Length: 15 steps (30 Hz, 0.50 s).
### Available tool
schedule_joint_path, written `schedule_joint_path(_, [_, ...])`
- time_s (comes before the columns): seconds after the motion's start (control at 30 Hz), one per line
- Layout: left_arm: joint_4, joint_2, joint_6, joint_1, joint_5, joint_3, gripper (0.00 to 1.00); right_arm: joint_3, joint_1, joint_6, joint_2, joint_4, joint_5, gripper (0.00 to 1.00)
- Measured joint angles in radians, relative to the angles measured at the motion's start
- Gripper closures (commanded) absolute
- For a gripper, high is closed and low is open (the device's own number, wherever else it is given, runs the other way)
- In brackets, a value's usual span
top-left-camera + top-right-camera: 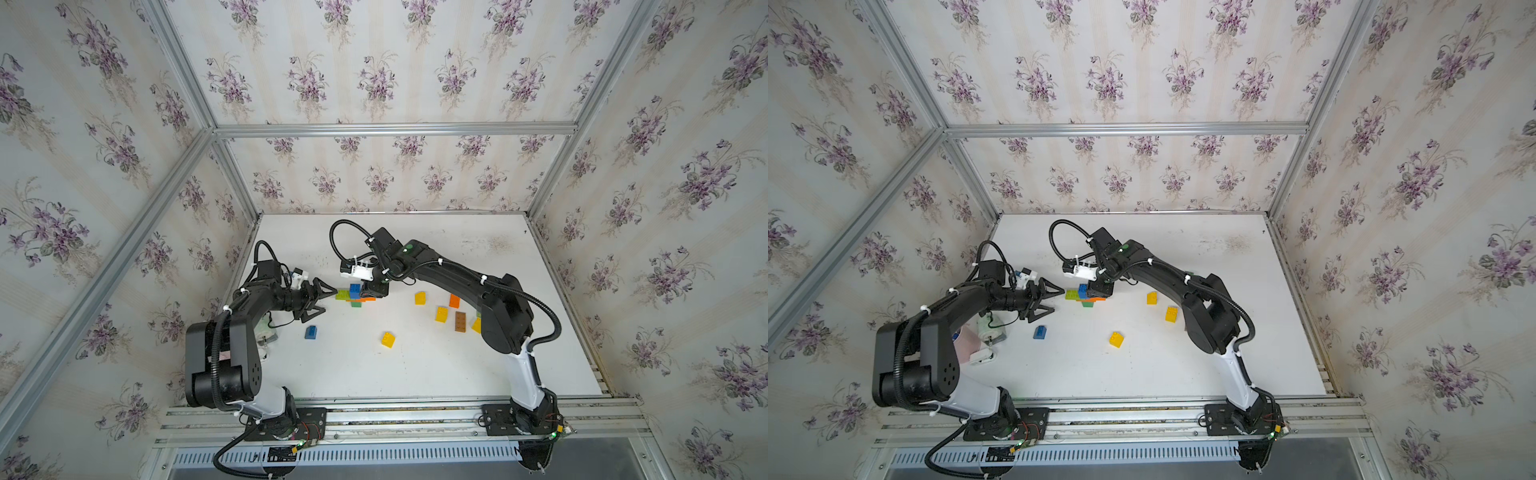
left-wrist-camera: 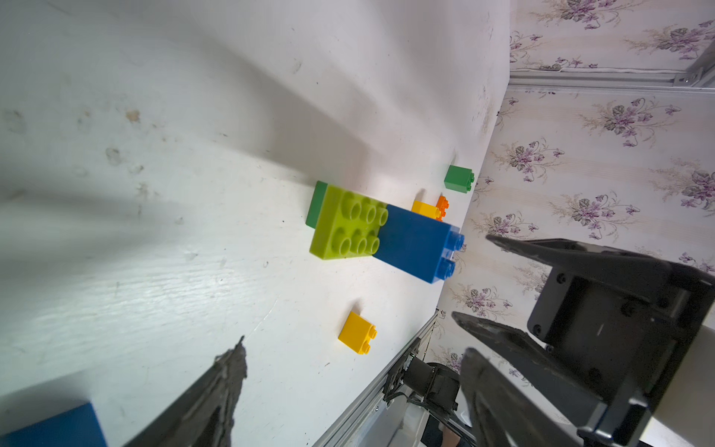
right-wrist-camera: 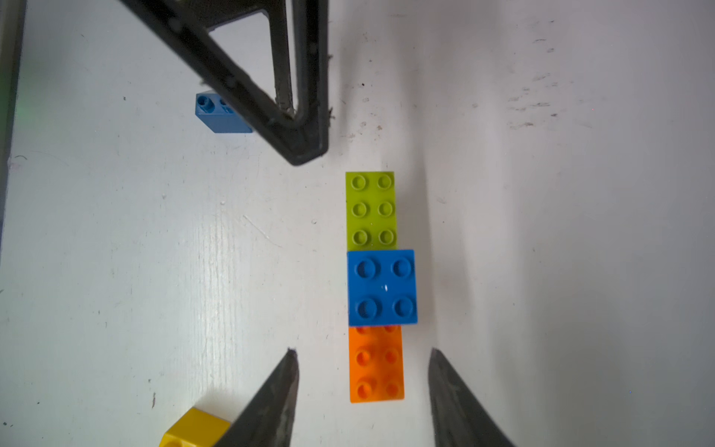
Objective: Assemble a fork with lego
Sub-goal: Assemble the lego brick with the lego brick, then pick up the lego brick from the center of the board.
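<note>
In both top views the lego row [image 1: 354, 294] [image 1: 1084, 294] lies flat on the white tabletop [image 1: 415, 374]. It has a lime brick [image 1: 342, 294], a blue brick [image 1: 355, 289] on top in the middle, and an orange brick [image 1: 368, 298]. The left gripper [image 1: 330, 301] is just beside the row's lime end. Its fingers are spread wide and hold nothing. The right gripper [image 1: 376, 289] hangs over the row's orange end. Loose yellow bricks [image 1: 420, 297] lie well apart from the row, past its orange end. A small blue brick [image 1: 311, 332] lies near the lime end.

In the left wrist view, a dark green brick [image 2: 317, 203] peeks out from under the row's lime end. The left fingers [image 2: 224, 391] stand far apart and do not touch the row.

In the right wrist view, the row's orange end sits between the right fingers [image 3: 284, 391]. There is a gap on each side, so they are spread and pinch nothing. One of the left fingers [image 3: 311, 127] is near the lime end, not touching.
</note>
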Motion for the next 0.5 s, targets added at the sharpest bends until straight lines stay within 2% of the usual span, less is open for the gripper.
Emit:
schedule_joint_path(0.27, [0.011, -0.073, -0.035, -0.072, -0.049, -0.041, 0.12, -0.325, -0.009, 0.103, -0.232, 0.131, 0.052, 0.39])
schedule_joint_path(0.5, [0.044, -0.159, -0.092, -0.126, -0.097, -0.118, 0.13, -0.572, 0.004, 0.22, -0.416, 0.207, 0.069, 0.38])
